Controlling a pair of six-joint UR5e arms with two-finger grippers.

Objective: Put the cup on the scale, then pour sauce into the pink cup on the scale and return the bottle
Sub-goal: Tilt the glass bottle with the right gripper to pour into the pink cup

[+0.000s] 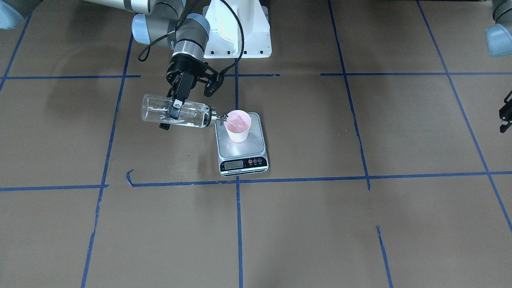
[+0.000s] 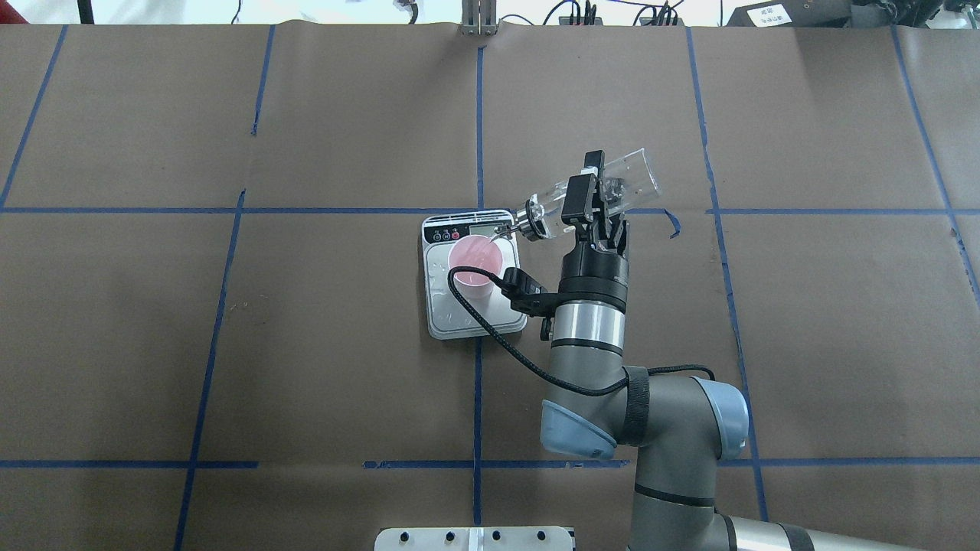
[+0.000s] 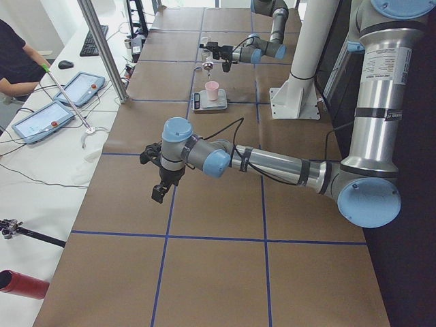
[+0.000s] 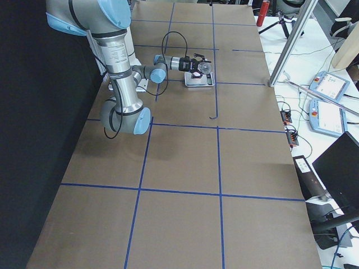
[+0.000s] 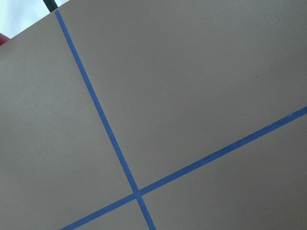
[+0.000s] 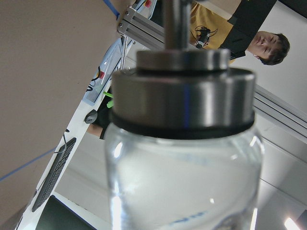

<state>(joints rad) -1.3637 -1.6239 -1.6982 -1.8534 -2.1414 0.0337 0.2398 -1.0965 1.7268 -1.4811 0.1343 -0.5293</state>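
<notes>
Seen from across the bench, the scale [image 1: 256, 149] is nearest, with its screen at 6 o'clock. The cup [image 1: 238, 127] stands upright on the plate, up toward 12 o'clock. At 9 o'clock from the cup, the bottle [image 1: 195, 116] is tipped almost flat in the air. Its metal spout [image 1: 221, 117] is right at the cup's rim. The sauce is clear and hard to see.

The right tool [image 1: 170, 116] is squeezed around the middle of the bottle. Glass is hard, smooth and easy to break. I think the middle is the best place to hold it, tight enough that it can't slip. The paper cup is very light, so a bump from the spout could knock it over.

Far off at 3 o'clock hangs the left tool [image 3: 159, 193]. I cannot tell if it is open or closed.
</notes>
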